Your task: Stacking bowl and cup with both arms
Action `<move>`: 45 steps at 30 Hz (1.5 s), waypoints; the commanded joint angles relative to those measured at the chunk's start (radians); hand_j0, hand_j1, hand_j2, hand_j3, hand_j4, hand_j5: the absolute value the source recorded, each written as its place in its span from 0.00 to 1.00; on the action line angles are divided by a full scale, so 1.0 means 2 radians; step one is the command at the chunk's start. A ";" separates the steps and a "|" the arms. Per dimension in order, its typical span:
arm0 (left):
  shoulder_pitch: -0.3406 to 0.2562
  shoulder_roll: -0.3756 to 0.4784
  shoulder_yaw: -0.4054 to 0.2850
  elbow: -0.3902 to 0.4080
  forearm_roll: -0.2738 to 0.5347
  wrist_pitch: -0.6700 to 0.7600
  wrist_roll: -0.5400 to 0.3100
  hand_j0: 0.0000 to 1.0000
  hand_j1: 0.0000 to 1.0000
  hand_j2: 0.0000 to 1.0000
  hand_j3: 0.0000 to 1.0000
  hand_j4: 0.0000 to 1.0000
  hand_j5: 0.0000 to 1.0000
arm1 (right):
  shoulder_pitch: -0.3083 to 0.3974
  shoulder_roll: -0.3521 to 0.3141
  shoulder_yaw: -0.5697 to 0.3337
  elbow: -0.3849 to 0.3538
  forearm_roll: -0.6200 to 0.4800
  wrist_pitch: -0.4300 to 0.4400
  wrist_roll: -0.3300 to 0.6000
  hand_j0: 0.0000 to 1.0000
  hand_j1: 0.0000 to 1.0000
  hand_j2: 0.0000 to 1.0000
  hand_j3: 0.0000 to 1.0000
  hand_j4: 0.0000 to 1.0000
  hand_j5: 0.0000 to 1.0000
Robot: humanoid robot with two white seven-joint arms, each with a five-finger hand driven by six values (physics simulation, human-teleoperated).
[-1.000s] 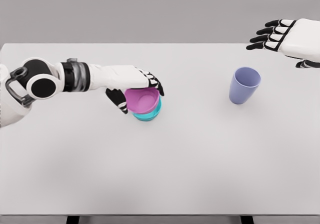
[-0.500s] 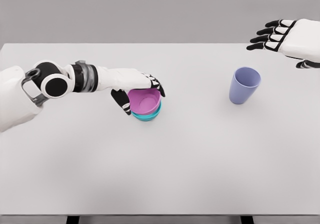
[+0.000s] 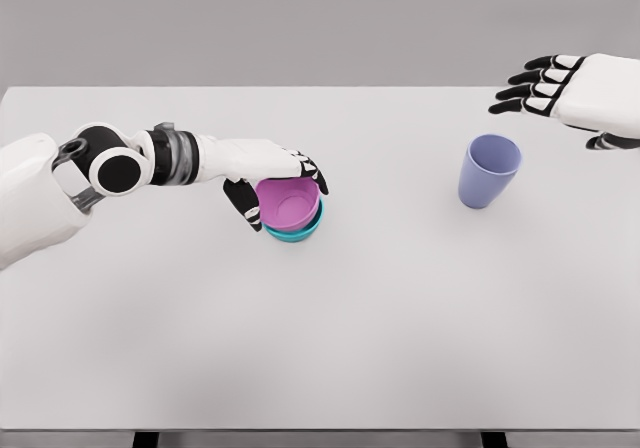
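Across nearly the whole frame, from the left edge to the right and from the upper third down to the bottom, lies a white table, its surface flat and evenly lit. Behind it, along the top of the frame, is a plain grey backdrop.

Entering from the left edge at mid-height, the left arm extends rightward over the table toward the centre-left of the frame. Its left hand is curled around a pink bowl, fingers draped over the far rim and the thumb down the near left side (a firm grip, to all appearances). The pink bowl sits nested inside a teal bowl, of which only a crescent shows below and to the right; the pink bowl appears slightly tilted within it. Whether the teal bowl's base rests fully on the table cannot be told.

At the upper right corner of the frame, the right hand hovers above the table's far edge, its fingers spread and loosely extended toward the left, holding nothing.

Below and to the left of that hand, at the right-centre of the frame, stands 1 lavender cup, upright on the table, mouth open upward, well apart from the 2 bowls and not touched by either hand.
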 commanded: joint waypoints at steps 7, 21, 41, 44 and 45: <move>-0.001 0.001 0.000 0.001 0.000 0.000 0.000 1.00 1.00 1.00 1.00 1.00 1.00 | -0.002 -0.006 -0.001 0.001 -0.002 0.001 0.000 1.00 1.00 1.00 1.00 1.00 1.00; -0.002 0.070 0.033 -0.079 0.016 -0.041 0.000 1.00 1.00 1.00 1.00 1.00 1.00 | 0.009 -0.023 -0.022 0.003 0.000 0.001 0.000 1.00 1.00 1.00 1.00 1.00 1.00; 0.320 0.175 0.411 0.025 0.242 -0.265 0.000 1.00 1.00 1.00 1.00 1.00 1.00 | -0.090 0.086 0.149 0.183 0.040 0.001 0.000 1.00 1.00 1.00 1.00 1.00 1.00; 0.320 0.174 0.411 0.025 0.242 -0.265 0.000 1.00 1.00 1.00 1.00 1.00 1.00 | -0.094 0.091 0.151 0.183 0.040 0.001 0.000 1.00 1.00 1.00 1.00 1.00 1.00; 0.320 0.174 0.411 0.025 0.242 -0.265 0.000 1.00 1.00 1.00 1.00 1.00 1.00 | -0.094 0.093 0.154 0.183 0.040 0.001 0.000 1.00 1.00 1.00 1.00 1.00 1.00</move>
